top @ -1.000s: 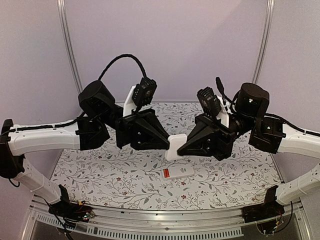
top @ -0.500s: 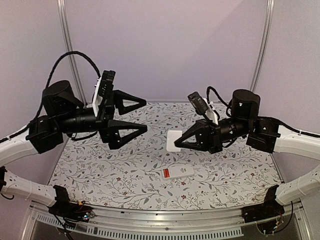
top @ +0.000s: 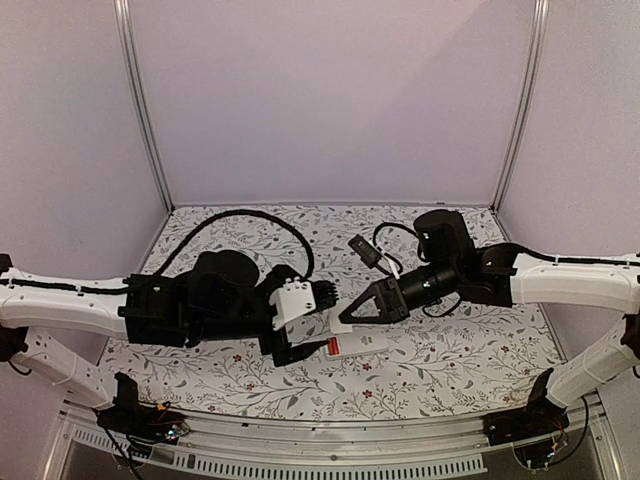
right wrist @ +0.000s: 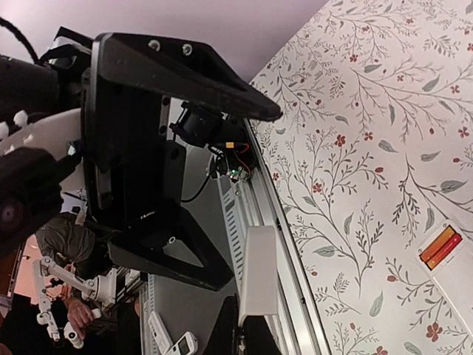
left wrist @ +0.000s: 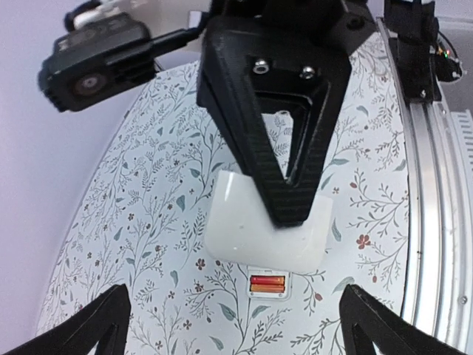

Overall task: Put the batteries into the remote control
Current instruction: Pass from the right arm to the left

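Two batteries [left wrist: 267, 284] lie side by side in the back of the remote control [top: 365, 343] on the floral table [top: 450, 370], just beneath a white plate [left wrist: 266, 233] pinched by the right gripper [top: 342, 313], its arm stretched low leftward, while the left gripper [left wrist: 233, 292] hovers above, spread wide and holding nothing.

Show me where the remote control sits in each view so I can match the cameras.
Top external: the remote control is low in the centre, between the two arms.
Left wrist: only its end shows, bottom centre, below the white panel.
Right wrist: it is at the right edge, in the lower half.
Shared landmark: the white panel pinched in the right gripper shows in all three views.
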Motion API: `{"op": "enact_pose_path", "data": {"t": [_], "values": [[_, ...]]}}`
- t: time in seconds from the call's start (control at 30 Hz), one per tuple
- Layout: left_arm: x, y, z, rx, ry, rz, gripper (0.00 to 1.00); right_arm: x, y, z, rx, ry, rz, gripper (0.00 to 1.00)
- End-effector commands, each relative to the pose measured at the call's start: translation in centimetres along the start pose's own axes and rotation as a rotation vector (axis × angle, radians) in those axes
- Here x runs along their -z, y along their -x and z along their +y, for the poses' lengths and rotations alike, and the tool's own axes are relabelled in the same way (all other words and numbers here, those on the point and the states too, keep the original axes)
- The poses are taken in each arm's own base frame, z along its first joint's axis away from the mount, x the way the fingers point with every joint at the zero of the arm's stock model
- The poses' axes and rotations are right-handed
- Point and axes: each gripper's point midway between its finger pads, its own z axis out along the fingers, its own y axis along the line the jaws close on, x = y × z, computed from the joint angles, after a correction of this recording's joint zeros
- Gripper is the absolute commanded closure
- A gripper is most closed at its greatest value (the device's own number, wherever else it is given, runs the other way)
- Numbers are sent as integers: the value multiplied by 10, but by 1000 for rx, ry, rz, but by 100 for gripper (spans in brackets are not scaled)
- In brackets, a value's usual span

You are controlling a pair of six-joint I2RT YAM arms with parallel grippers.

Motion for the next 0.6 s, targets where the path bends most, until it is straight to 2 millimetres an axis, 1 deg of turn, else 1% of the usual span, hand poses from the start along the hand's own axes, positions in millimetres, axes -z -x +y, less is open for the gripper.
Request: {"op": "enact_pose_path", "data": {"t": [0.0, 0.07, 0.13, 0.27, 0.37, 0.57], "values": [[-19, -18, -16, -115, 17, 68, 0, -13, -21, -28, -121, -42, 67, 100], [-26, -19, -24, -132, -4, 62, 1, -18, -23, -34, -143, -46, 78, 100], [-33, -22, -30, -160, -17, 69, 3, -21, -25, -36, -158, -34, 87, 100], [-41, -25, -36, -223, -17, 85, 7, -25, -29, -38, -189, -15, 100, 100], [-45, -25, -39, -235, -29, 87, 10, -27, -32, -39, -204, -4, 109, 100], [-48, -21, -42, -232, -50, 79, 25, -28, -35, -41, -216, -2, 119, 100]]}}
